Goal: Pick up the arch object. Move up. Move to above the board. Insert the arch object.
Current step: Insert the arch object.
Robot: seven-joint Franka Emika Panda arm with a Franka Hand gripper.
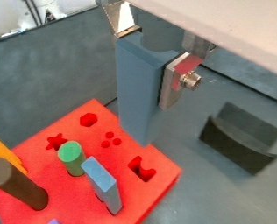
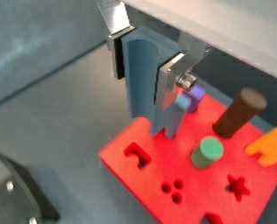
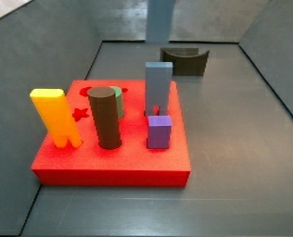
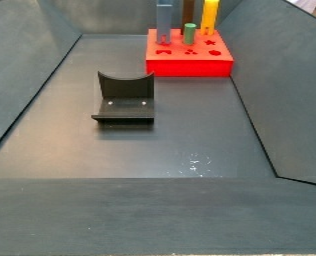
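In a side view, the board (image 3: 112,159) lies nearest on the desk (image 3: 235,185), and several pieces already stand in it. A yellow piece (image 3: 50,116) is at the near corner. Beside it is a brown cylinder (image 3: 106,116), then a purple block (image 3: 159,131), with the wider blue block (image 3: 159,85) just behind that. A green cylinder (image 1: 71,156) shows best in a wrist view.

Beyond these, the arch object (image 3: 160,20) hangs upright, well clear of the desk, with its top cut off by the frame. The pincer (image 2: 144,63) is closed on the piece's upper part, and one silver finger (image 2: 170,79) lies flat against its side. In both wrist views the lower end of the piece seems to sit over the board's edge region rather than squarely over an opening. The angle makes this hard to judge.

Farthest back stands the fixture (image 3: 184,60), empty.

Picking up and lifting look done. The move over the board looks under way or nearly finished. An open arch-like cut-out (image 1: 138,168) near the board's corner is probably the target. What remains is to line the piece up over that cut-out, lower it in and let go.
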